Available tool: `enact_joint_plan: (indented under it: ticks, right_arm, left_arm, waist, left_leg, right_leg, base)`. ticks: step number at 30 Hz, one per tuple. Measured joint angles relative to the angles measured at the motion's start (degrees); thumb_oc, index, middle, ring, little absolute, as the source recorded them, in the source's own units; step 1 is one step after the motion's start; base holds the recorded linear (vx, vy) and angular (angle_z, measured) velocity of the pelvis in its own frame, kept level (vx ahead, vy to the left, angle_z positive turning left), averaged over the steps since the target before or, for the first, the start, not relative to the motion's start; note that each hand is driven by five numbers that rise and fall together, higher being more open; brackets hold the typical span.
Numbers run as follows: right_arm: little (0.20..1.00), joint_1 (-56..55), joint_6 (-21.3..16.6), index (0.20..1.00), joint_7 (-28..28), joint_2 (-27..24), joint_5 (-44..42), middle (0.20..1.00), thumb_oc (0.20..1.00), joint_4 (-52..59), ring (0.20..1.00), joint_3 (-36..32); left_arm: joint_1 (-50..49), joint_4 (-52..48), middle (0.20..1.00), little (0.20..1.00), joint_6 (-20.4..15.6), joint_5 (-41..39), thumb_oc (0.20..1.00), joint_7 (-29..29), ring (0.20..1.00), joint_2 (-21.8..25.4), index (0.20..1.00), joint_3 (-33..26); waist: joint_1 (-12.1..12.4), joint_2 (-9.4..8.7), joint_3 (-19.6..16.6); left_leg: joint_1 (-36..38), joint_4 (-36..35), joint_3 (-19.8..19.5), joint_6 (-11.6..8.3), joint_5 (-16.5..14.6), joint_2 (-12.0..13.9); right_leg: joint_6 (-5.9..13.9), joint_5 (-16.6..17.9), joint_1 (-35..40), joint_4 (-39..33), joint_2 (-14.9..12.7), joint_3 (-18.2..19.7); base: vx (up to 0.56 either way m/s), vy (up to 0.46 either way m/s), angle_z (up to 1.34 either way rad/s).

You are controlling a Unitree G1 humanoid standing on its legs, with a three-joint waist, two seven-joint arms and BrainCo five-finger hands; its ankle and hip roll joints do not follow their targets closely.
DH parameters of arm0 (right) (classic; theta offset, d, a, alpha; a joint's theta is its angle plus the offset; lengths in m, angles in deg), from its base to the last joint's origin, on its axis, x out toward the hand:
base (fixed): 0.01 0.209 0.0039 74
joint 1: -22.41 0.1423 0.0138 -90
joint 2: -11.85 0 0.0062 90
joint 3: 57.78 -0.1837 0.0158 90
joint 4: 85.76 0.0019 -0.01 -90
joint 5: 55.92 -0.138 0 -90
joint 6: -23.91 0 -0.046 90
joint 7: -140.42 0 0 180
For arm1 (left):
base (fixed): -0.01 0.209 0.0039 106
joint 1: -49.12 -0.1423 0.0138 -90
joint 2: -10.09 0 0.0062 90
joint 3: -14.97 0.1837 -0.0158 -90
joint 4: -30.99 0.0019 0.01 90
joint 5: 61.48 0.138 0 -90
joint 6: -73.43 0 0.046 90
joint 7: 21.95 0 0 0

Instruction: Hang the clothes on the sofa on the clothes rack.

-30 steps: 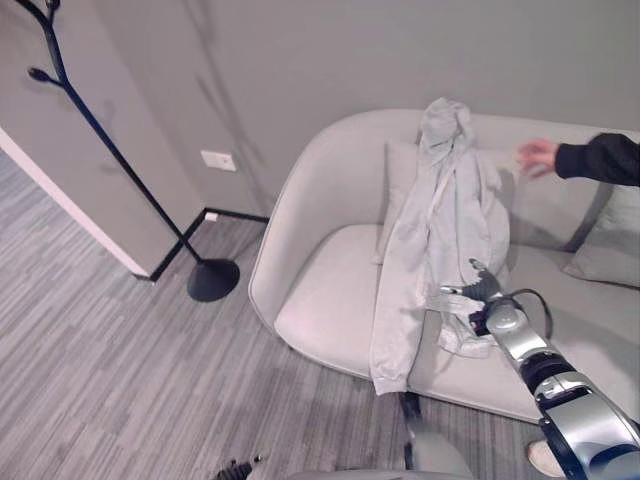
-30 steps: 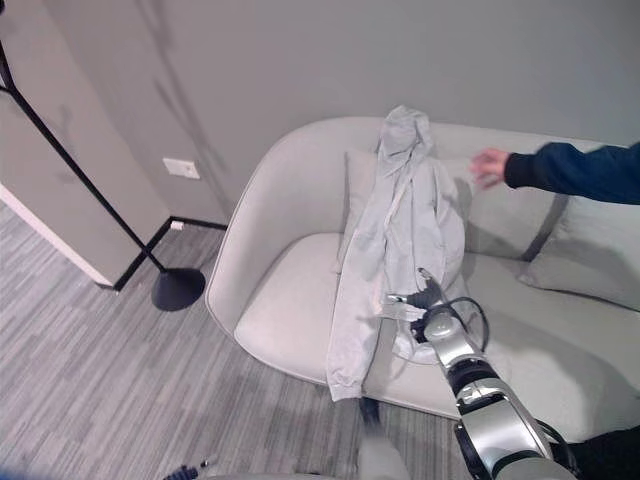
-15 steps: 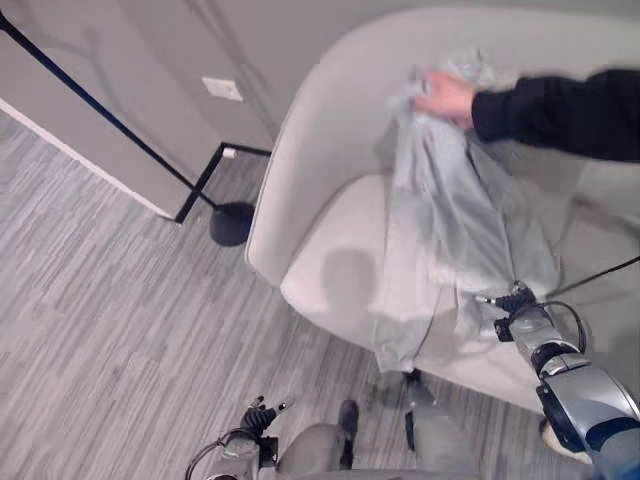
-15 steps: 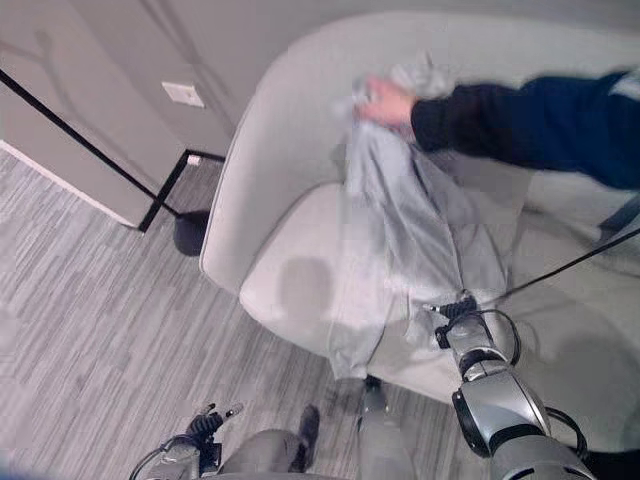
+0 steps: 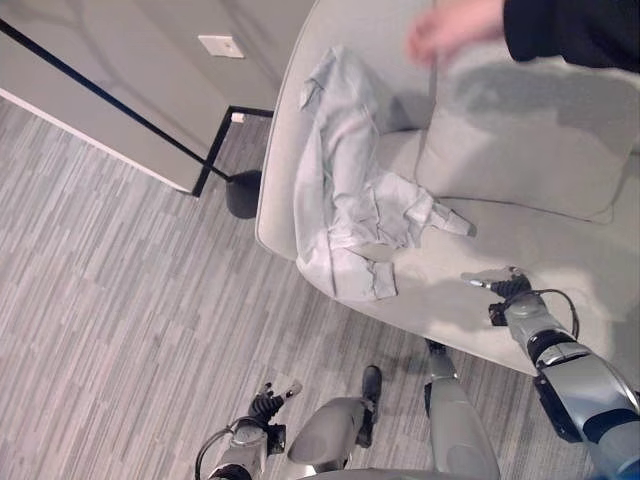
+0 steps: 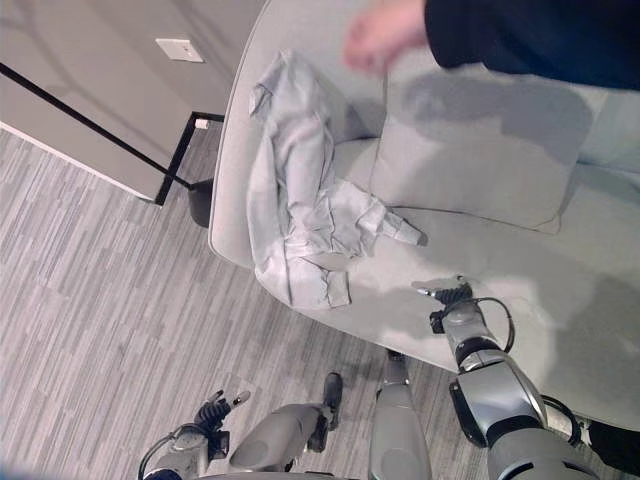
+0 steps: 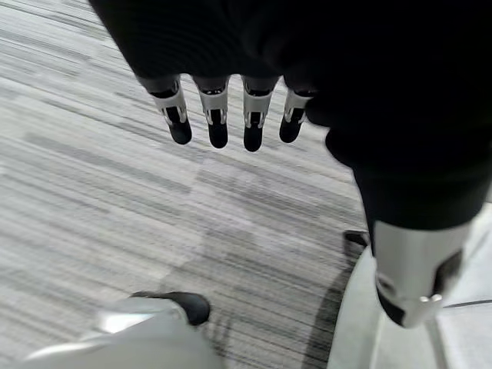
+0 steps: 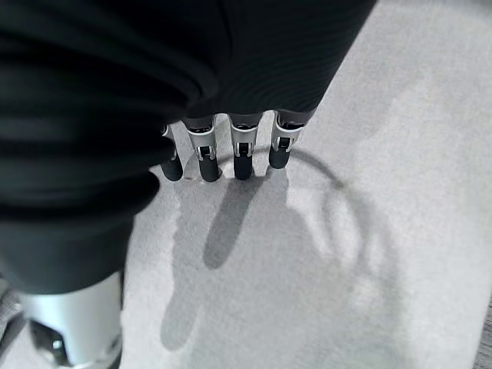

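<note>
Light grey hoodie crumpled over sofa's left front edge, right robot hand open above bare seat, holding nothing, left robot hand open over floor, person's hand above cushion, rack base near sofa's left side.

The sofa is a plain pale grey, and its cushion at the far right is a slightly darker grey. The hoodie on the sofa's left side is light grey with no pattern. The floor has grey planks streaked light and dark. The rack at the far left is black, pole and round base alike. The wall is a flat grey-beige with a white socket plate. The person's sleeve at the far right is dark navy.
</note>
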Motion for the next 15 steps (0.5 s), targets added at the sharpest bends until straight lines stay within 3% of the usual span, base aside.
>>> enact_joint_plan:
  ticks: [2, 4, 5, 7, 9, 13, 15]
  right_arm:
    - [1.000, -2.8, -1.7, 1.000, -1.2, 1.6, 1.1, 1.000, 1.000, 4.6, 1.000, -0.1]
    - [1.000, -10.8, -1.1, 1.000, -3.0, 2.1, 3.6, 1.000, 1.000, 18.8, 1.000, -1.3]
    - [1.000, -14.1, -2.6, 1.000, -4.3, 2.7, 5.4, 1.000, 1.000, 24.1, 1.000, -1.2]
    - [1.000, -14.3, -2.4, 1.000, -5.3, 4.1, 6.8, 1.000, 1.000, 21.9, 1.000, -1.1]
    - [1.000, -15.9, -2.1, 1.000, -6.0, 4.0, 9.4, 1.000, 1.000, 22.4, 1.000, -1.1]
    - [1.000, -16.7, -2.2, 1.000, -6.8, 4.7, 11.7, 1.000, 1.000, 21.7, 1.000, -0.7]
    - [1.000, -17.1, -2.2, 1.000, -7.7, 4.8, 12.2, 1.000, 1.000, 21.7, 1.000, -0.5]
  left_arm:
    - [-0.2, 0.7, 1.000, 1.000, 0.1, 0.0, 1.000, 0.2, 1.000, 0.5, 1.000, -0.3]
    - [0.4, 0.6, 1.000, 1.000, 0.2, 0.0, 1.000, 0.2, 1.000, 0.7, 1.000, -0.4]
    - [0.3, 0.8, 1.000, 1.000, 0.3, 0.0, 1.000, 0.3, 1.000, 1.3, 1.000, -0.3]
    - [0.3, 2.0, 1.000, 1.000, 0.6, 0.0, 1.000, 0.2, 1.000, 2.4, 1.000, -0.1]
    - [0.9, 3.5, 1.000, 1.000, 0.8, 0.1, 1.000, 0.2, 1.000, 3.3, 1.000, 2.5]
    - [0.8, 5.5, 1.000, 1.000, 1.1, 0.3, 1.000, 0.1, 1.000, 4.0, 1.000, 4.1]
    - [0.7, 5.3, 1.000, 1.000, 1.4, 0.4, 1.000, 0.1, 1.000, 3.9, 1.000, 4.1]
  waist:
    - [-0.9, -1.15, -0.3]
    - [-1.2, -2.78, -0.6]
    - [-1.3, -4.28, -1.2]
    - [-2.4, -7.36, -3.5]
    - [-2.6, -9.30, -5.4]
    - [-2.9, -10.90, -7.8]
    - [-3.1, -10.08, -8.2]
  left_leg:
    - [1.3, -0.7, 0.1, -0.07, 0.0, 0.4]
    - [2.6, -0.9, -0.2, -0.15, 0.1, 0.6]
    - [3.0, -0.9, -0.2, -0.21, 0.1, 0.8]
    - [3.1, -0.6, 0.0, -0.25, 0.1, 0.7]
    - [3.4, -0.5, 0.1, -0.21, 0.1, 0.1]
    - [3.8, 0.9, 1.6, 0.05, 0.0, -0.4]
    - [4.0, 2.2, 3.0, 0.95, 0.2, -0.5]
  right_leg:
    - [-0.32, -0.3, 0.8, 0.0, 0.5, 0.0]
    - [-0.80, -0.6, 2.1, 0.2, 0.8, -0.4]
    - [-0.98, -0.9, 2.6, 0.1, 0.9, -0.5]
    - [-0.94, -2.5, 2.6, 0.1, 1.0, -0.4]
    - [-0.69, -2.0, 2.7, 0.0, 0.9, -0.2]
    - [-0.22, -3.4, 3.1, 0.5, 0.2, 0.2]
    - [3.07, -6.7, 4.1, 0.4, -0.2, 0.3]
  base:
    - [-0.03, -0.006, -0.05]
    - [-0.06, 0.009, 0.00]
    - [0.00, 0.000, 0.00]
    - [-0.10, 0.055, -0.04]
    - [-0.08, 0.053, -0.08]
    - [-0.14, 0.055, -0.17]
    - [-0.11, 0.015, -0.15]
